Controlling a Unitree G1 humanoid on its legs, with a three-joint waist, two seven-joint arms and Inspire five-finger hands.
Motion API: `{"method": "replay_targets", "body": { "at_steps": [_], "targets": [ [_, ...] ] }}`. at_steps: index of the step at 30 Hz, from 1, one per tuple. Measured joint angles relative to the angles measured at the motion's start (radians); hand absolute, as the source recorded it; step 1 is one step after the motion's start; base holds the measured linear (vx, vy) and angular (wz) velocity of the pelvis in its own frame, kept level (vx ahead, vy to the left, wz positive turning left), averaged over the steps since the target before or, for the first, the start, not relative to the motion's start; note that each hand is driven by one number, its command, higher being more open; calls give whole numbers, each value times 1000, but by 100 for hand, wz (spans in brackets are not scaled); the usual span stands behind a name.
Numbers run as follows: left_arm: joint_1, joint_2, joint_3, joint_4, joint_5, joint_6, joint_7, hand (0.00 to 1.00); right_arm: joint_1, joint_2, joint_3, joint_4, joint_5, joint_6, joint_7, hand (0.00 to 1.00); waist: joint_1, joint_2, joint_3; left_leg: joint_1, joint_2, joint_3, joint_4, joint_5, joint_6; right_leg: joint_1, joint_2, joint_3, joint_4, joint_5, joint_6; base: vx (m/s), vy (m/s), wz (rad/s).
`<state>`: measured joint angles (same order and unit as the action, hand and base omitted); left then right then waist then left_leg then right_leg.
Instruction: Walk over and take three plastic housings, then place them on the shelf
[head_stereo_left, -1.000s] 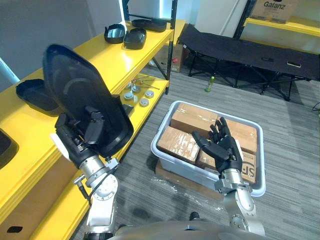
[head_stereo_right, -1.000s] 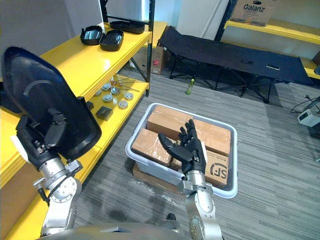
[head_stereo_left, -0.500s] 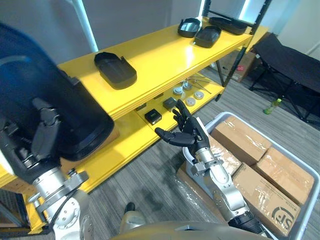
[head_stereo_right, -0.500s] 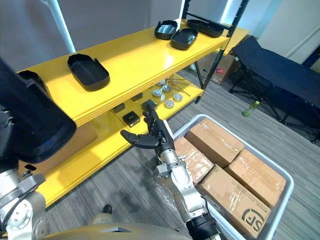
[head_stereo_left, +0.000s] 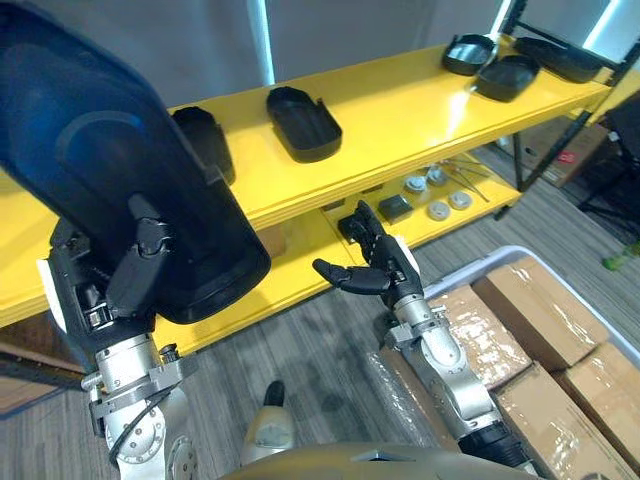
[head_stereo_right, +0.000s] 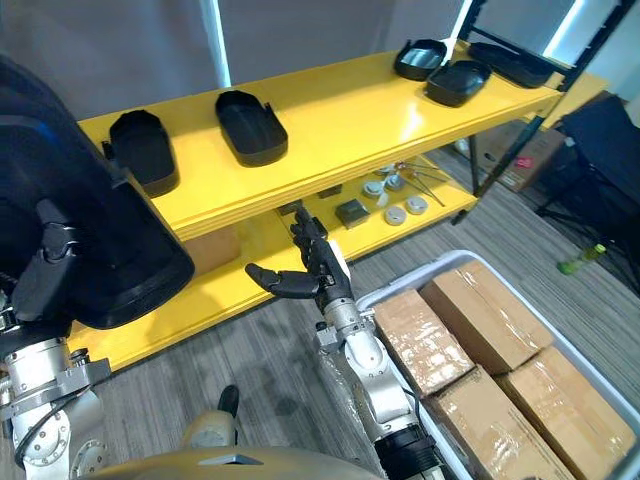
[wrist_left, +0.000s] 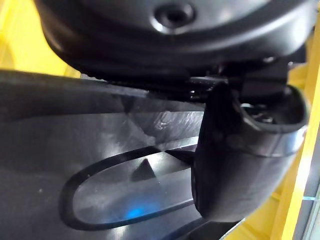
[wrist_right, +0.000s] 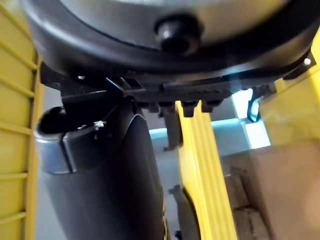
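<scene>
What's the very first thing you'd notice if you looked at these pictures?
The big black housing jumps out first: the left hand holds it up at the left, close to the camera. Behind it runs a bright yellow shelf with more black housings lying on its top level. The right hand hovers open in front of the shelf, beside a grey bin of cardboard boxes.

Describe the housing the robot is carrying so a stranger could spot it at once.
Find the long yellow shelf; black housings lie along its top board. In front of it, the left hand grips one more housing. It alone is off the shelf, held up and tilted.
</scene>
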<state>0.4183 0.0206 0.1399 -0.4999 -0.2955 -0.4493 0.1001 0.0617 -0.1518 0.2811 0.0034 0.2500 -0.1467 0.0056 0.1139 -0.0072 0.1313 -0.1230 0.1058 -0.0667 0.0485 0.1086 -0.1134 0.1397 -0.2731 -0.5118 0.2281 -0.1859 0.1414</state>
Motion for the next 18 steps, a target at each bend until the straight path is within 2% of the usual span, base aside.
{"method": "replay_targets", "body": {
  "at_steps": [1, 2, 3, 7, 10, 15, 18],
  "targets": [
    [-23, 17, -20, 32, -17, -7, -23, 0, 27, 4, -21, 0, 3, -1, -14, 100, -13, -5, -1, -2, -27, -33, -10, 16, 3, -8, -4, 58, 36, -35, -17, -17, -61, 113],
    [-37, 23, -41, 49, -19, -7, -41, 0, 54, 8, -40, 0, 3, -2, -22, 100, -17, -9, -2, -3, -44, -56, -29, 39, 2, -10, -4, 105, 45, -43, -25, 5, -37, 99],
    [-39, 24, -57, 52, -26, -8, -49, 0, 68, 12, -57, 2, 3, -2, -24, 100, -24, -9, -1, -9, -51, -69, -41, 53, 1, -9, -5, 103, 47, -43, -23, 8, -13, 63],
    [-38, 26, -86, 72, -20, -8, -21, 0, 80, 13, -79, 15, -1, -9, -19, 100, -32, -9, 2, -10, -42, -48, -50, 77, 5, -2, 7, 93, 28, -43, -16, -44, -26, 13],
    [-36, 24, -94, 72, -16, -8, 11, 0, 81, 13, -79, 15, -37, -24, -14, 100, -33, -4, 5, -9, -23, -45, -50, 82, 0, -12, 22, 102, 33, -50, 6, -130, -44, -7],
    [-33, 24, -93, 70, 12, -8, 13, 0, 84, -4, -84, 15, -42, -59, -14, 100, -34, 10, 26, -45, 8, 35, -2, 60, 15, -11, 30, 80, 38, -52, 10, -110, -3, 13],
    [-33, 24, -83, 67, 40, -10, 35, 0, 57, 3, -77, 15, -34, -89, -49, 100, -3, 7, 70, -132, 9, 75, 216, -43, 34, -14, -1, 91, 67, -61, 23, -12, 122, -8]
  ]
}}
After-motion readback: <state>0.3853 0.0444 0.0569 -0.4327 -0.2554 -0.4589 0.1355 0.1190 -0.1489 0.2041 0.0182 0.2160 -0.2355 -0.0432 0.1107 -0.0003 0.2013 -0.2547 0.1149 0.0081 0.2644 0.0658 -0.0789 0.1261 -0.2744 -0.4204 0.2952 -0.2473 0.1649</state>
